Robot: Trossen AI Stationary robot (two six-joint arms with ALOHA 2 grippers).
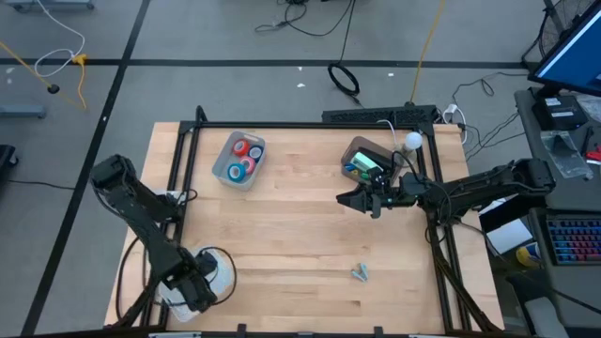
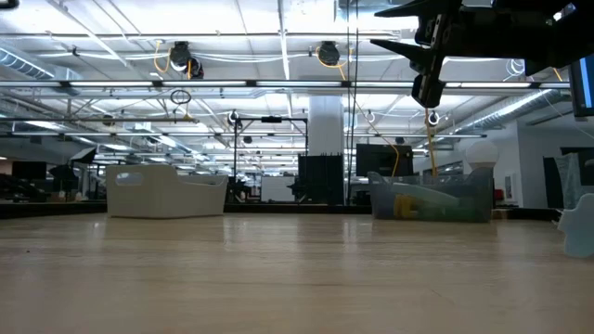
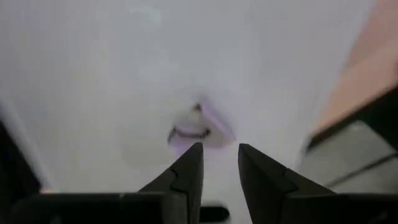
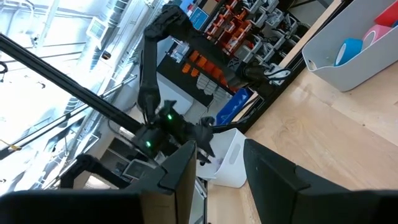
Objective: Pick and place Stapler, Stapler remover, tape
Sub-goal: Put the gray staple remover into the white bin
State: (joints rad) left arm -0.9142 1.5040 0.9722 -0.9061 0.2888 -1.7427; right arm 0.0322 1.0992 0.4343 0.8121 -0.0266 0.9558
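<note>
The tape rolls (image 1: 246, 156), red and blue, lie in a pale bin (image 1: 225, 171) at the table's far left. A clear bin (image 1: 360, 150) at the far right holds the stapler (image 1: 360, 169), which shows blue and green. A small pale blue stapler remover (image 1: 360, 272) lies on the bare wood near the right front. My right gripper (image 1: 362, 199) hovers open above the table, just in front of the clear bin. My left gripper (image 1: 201, 286) is open and points down into a white container (image 1: 218, 268) at the near left corner. A small pale piece (image 3: 196, 129) lies on that container's floor beyond the fingers.
A black frame (image 1: 310, 125) runs along the table's far and side edges. The wood between the two far bins and the stapler remover is bare. In the low view the pale bin (image 2: 167, 190) and the clear bin (image 2: 432, 197) stand at the far edge, and my right gripper (image 2: 427, 79) hangs high above.
</note>
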